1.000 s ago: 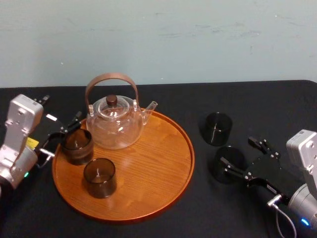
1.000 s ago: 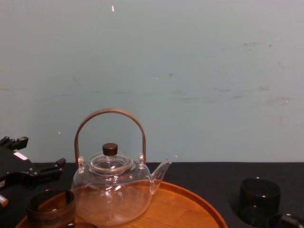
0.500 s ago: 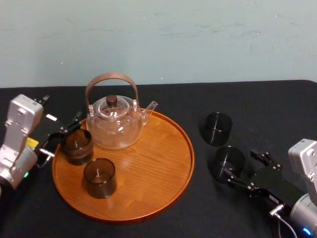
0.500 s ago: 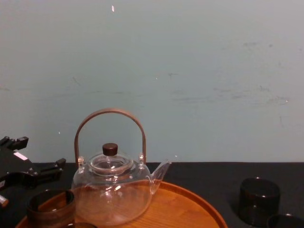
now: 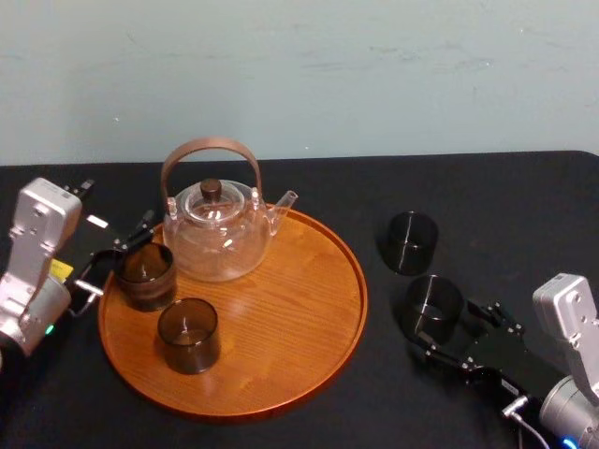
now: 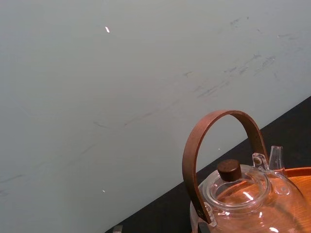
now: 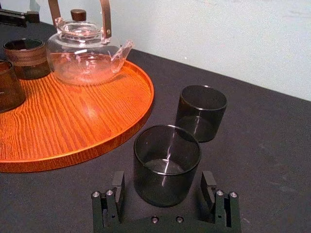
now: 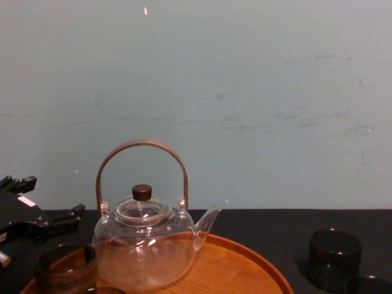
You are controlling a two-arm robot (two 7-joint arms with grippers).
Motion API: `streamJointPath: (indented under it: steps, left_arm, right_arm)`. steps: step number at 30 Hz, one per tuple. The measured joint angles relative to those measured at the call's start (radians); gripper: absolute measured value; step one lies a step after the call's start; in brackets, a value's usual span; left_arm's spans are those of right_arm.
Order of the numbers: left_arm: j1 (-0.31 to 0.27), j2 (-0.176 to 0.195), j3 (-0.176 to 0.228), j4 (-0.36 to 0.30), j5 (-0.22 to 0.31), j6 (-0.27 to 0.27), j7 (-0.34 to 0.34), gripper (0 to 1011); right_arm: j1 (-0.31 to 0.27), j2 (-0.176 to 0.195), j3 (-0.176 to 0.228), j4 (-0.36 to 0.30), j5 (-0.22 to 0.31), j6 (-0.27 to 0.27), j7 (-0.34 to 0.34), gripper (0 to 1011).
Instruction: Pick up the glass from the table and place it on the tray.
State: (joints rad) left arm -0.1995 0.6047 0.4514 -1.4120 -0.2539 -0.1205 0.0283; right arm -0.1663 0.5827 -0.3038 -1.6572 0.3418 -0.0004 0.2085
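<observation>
Spread wide, the right gripper (image 7: 163,188) straddles the nearer dark glass (image 7: 166,160) on the desk (image 7: 272,160) near the tray (image 7: 73,126), seemingly not yet touching it, and this light, slick, brittle glass probably wants a gentle squeeze low on its straight wall, while the left gripper (image 5: 117,254) idles unclenched at the tray's left rim.

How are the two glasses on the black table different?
The near glass sits between the right gripper's open fingers; the far glass stands free. The far glass is nearer the wall than the near glass. Both are dark, upright, off the tray.
</observation>
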Motion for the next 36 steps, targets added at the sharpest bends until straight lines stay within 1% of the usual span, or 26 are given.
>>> streamJointPath:
  steps: [9,18,27,31,32,33,36]
  left_arm:
    - [0.000,0.000,0.000,0.000,0.000,0.000,0.000,1001]
    - [0.000,0.000,0.000,0.000,0.000,0.000,0.000,1001]
    - [0.000,0.000,0.000,0.000,0.000,0.000,0.000,1002]
    - [0.000,0.000,0.000,0.000,0.000,0.000,0.000,1001]
    - [0.000,0.000,0.000,0.000,0.000,0.000,0.000,1001]
    - [0.000,0.000,0.000,0.000,0.000,0.000,0.000,1001]
    - [0.000,0.000,0.000,0.000,0.000,0.000,0.000,1001]
  right_arm:
    - [0.021,-0.024,0.003,0.026,-0.019,0.007,0.021,1002]
    - [0.063,-0.053,0.007,0.062,-0.046,0.004,0.044,1002]
    - [0.119,-0.087,0.009,0.119,-0.062,0.002,0.086,1002]
    - [0.150,-0.109,0.004,0.162,-0.072,-0.006,0.108,1002]
    - [0.150,-0.109,0.004,0.162,-0.072,-0.006,0.108,1002]
    - [0.158,-0.118,0.002,0.176,-0.075,-0.011,0.113,1002]
    - [0.158,-0.117,0.002,0.174,-0.075,-0.011,0.113,1002]
